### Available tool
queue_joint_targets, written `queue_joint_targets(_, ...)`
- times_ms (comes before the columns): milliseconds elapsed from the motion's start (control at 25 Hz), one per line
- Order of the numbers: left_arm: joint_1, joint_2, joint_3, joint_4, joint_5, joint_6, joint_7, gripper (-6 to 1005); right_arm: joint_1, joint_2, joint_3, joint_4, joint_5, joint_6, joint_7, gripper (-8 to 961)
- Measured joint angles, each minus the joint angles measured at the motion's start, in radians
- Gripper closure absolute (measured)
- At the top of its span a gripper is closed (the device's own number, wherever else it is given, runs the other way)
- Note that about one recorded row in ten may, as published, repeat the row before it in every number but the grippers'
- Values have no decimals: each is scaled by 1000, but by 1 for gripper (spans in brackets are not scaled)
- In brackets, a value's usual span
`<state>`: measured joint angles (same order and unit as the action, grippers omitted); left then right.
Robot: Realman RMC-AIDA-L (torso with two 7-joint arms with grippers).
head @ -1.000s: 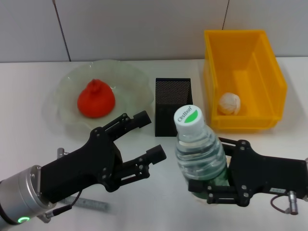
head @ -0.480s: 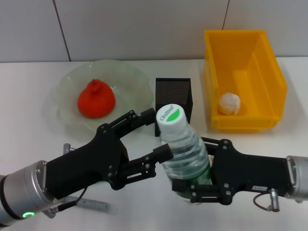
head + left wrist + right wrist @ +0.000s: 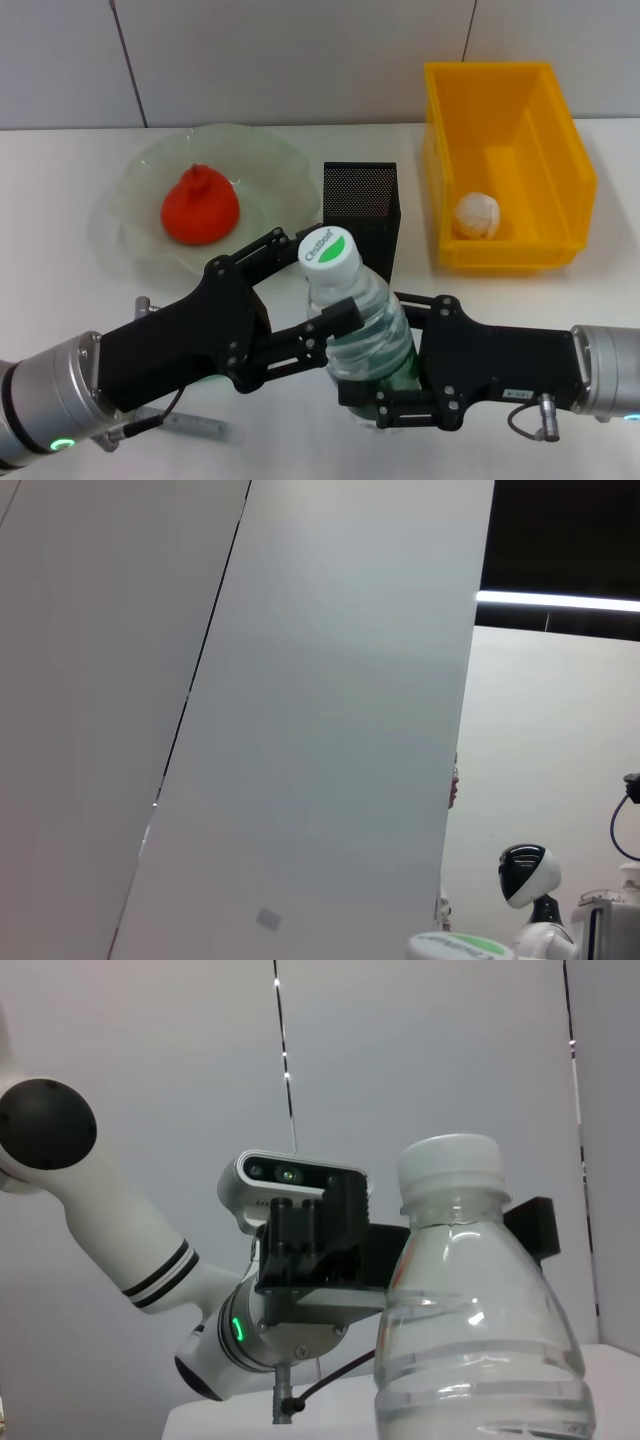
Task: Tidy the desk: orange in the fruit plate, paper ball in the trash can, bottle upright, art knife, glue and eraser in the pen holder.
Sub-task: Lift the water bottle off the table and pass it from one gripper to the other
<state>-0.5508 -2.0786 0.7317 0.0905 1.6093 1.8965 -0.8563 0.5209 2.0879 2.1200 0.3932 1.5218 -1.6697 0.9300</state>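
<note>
The clear water bottle (image 3: pixel 362 335) with a white and green cap stands upright over the front of the desk, my right gripper (image 3: pixel 388 358) shut on its lower body. My left gripper (image 3: pixel 322 276) is open, one finger on each side of the bottle's neck and shoulder. The right wrist view has the bottle (image 3: pixel 478 1340) close up with the left gripper (image 3: pixel 340 1245) behind it. The orange (image 3: pixel 200 208) lies in the glass fruit plate (image 3: pixel 130 180). A paper ball (image 3: pixel 477 215) sits in the yellow trash can (image 3: pixel 560 150). The black mesh pen holder (image 3: pixel 362 208) stands behind the bottle. Glue and eraser are hidden.
A thin grey metal strip (image 3: pixel 192 426), possibly the art knife, lies on the desk under my left arm. The white wall stands close behind the plate, pen holder and trash can. The left wrist view shows wall panels and the bottle's cap (image 3: pixel 456 947).
My right gripper has carried the bottle leftward and nearer. The bottle's neck now sits between the left gripper's open fingers, which have shifted slightly right.
</note>
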Motion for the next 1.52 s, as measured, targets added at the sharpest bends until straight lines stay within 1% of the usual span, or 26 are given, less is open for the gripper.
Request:
queue_joint_targets(680, -12, 0, 12, -16, 1, -14, -13, 220, 24, 3, -18, -35, 5, -1, -12, 200)
queue_joint_targets(1040, -19, -2, 10, -8, -2, -33, -72, 221, 35, 3, -28, -46, 5, 4, -11, 200)
queue_joint_targets(1240, -27, 2, 21, 8, 0, -27, -87, 419, 39, 3, -30, -48, 5, 5, -11, 200)
queue_joint_targets(1480, -27, 0, 27, 12, -1, -23, -64, 542, 40, 3, -31, -49, 3, 5, -11, 200)
queue_joint_targets(1520, -26, 0, 33, 12, -1, -17, -47, 542, 39, 3, -31, -49, 3, 4, -11, 200)
